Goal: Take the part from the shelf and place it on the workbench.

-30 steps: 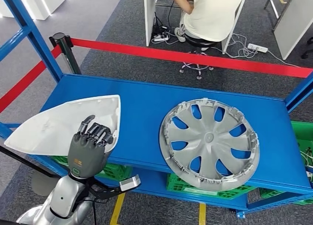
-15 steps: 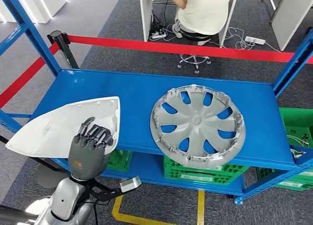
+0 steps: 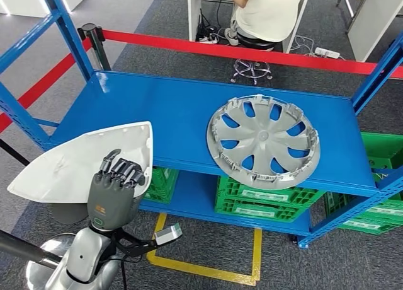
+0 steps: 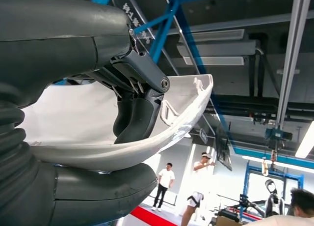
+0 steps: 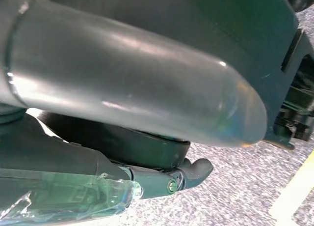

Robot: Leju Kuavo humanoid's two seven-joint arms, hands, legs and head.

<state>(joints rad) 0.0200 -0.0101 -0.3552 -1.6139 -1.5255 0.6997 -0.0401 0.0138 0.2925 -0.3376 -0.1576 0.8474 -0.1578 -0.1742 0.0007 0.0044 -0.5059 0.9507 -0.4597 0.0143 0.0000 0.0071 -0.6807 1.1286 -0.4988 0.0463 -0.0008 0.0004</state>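
A: Where's the part?

B: Lower left of the head view. The white part [image 3: 80, 164] is a broad curved shell, pointed toward the left edge, and the left hand [image 3: 113, 192] grips its near right edge. The dark fingers [image 3: 121, 170] lie over the top face. It sits off the front left corner of the shelf [image 3: 181, 123], over the floor rather than on the blue deck.

A: Grip confirmed close up?

B: Yes. In the left wrist view the white part [image 4: 111, 123] is pinched between the thick grey thumb below and the dark fingers [image 4: 135, 118] above (clamped on the rim, shell tilted).

A: Right hand?

B: The right hand [image 5: 155, 179] shows close in the right wrist view, hanging over grey carpet. Dark parts crowd the frame, so I cannot tell whether its fingers are apart or together.

A: What else is on the shelf?

B: A grey hubcap [image 3: 264, 142] lies flat, right of centre on the top deck, well apart from the white part. Green crates [image 3: 259, 198] sit on the lower level. A red barrier tape [image 3: 247, 53] runs across the upper part of the frame behind the shelf, and beyond it a person [image 3: 268, 12] in a pale shirt sits at a desk, top centre. Yellow floor marking [image 3: 209, 268] at lower centre.
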